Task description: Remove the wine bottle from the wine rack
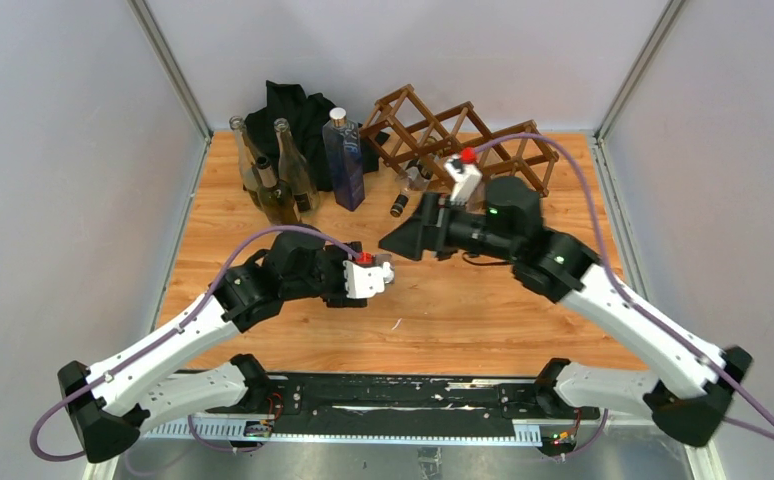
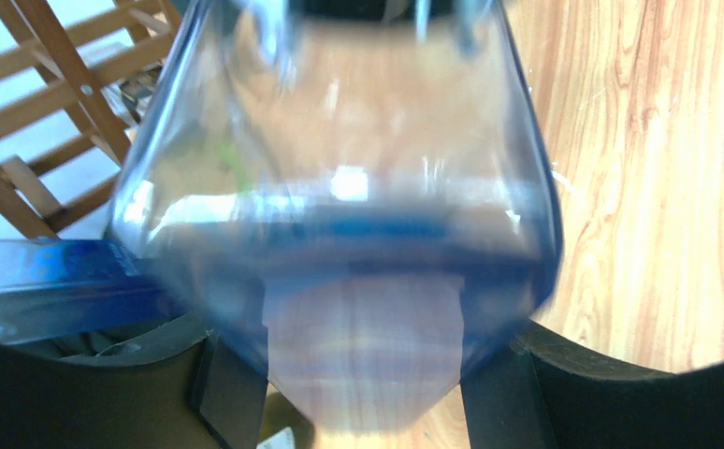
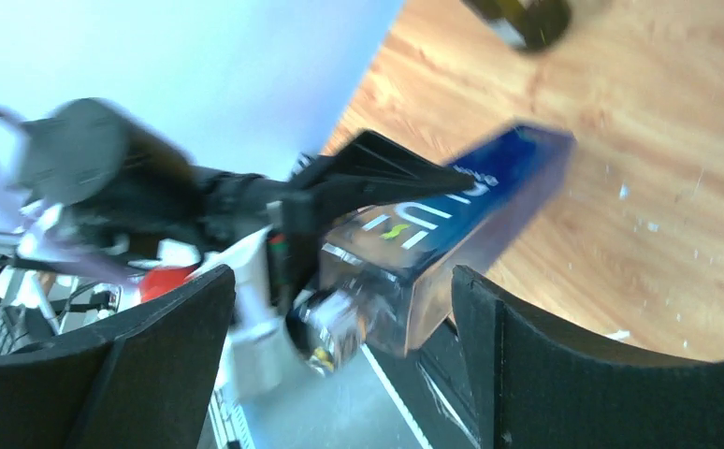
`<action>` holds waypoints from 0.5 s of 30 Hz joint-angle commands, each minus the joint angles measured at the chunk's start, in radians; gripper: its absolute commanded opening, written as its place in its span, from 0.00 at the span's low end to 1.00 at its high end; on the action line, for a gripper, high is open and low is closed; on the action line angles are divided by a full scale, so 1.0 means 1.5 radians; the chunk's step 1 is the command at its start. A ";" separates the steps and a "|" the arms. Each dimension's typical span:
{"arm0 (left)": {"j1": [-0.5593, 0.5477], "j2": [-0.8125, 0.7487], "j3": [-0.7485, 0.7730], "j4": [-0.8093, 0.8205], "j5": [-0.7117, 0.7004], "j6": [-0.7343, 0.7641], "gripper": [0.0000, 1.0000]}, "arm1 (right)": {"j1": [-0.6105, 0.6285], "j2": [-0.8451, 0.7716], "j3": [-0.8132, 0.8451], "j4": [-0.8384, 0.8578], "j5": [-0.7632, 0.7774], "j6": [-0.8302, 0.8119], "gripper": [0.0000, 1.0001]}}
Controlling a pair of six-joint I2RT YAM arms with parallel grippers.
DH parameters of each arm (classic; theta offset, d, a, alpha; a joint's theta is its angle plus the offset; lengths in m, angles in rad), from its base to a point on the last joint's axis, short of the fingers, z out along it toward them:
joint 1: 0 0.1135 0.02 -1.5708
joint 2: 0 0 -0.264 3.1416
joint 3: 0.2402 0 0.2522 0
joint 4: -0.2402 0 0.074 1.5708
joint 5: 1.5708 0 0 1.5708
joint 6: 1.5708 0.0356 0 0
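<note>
Holding the wine bottle (image 2: 340,187) now?

Gripped, yes: left gripper (image 2: 368,374) half closed around the glass body, fingers pressed to either side.

And the right gripper (image 3: 341,281)?

Spread wide, gripping nothing, aimed at the left one from close by.

Clear of the wine rack (image 1: 433,130)?

Looks so. Hangs over the table (image 1: 483,310) in front of the rack, between the two arms, apart from its sticks.

Finished, then?

Lifted out, so mostly done, judging by that. Needs setting down somewhere steady, probably. Seems to be another bottle (image 1: 410,183) lying in a lower cell too, dark-capped neck poking out toward the arms.
</note>
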 commanded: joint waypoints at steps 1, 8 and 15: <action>0.000 -0.008 0.091 0.073 0.033 -0.092 0.00 | -0.012 -0.091 -0.028 0.036 0.039 -0.059 0.90; 0.002 0.025 0.215 0.041 0.105 -0.233 0.00 | -0.013 -0.154 -0.059 0.047 0.038 -0.138 0.93; 0.051 0.066 0.332 -0.050 0.262 -0.313 0.00 | -0.013 -0.161 -0.110 0.103 -0.068 -0.287 0.95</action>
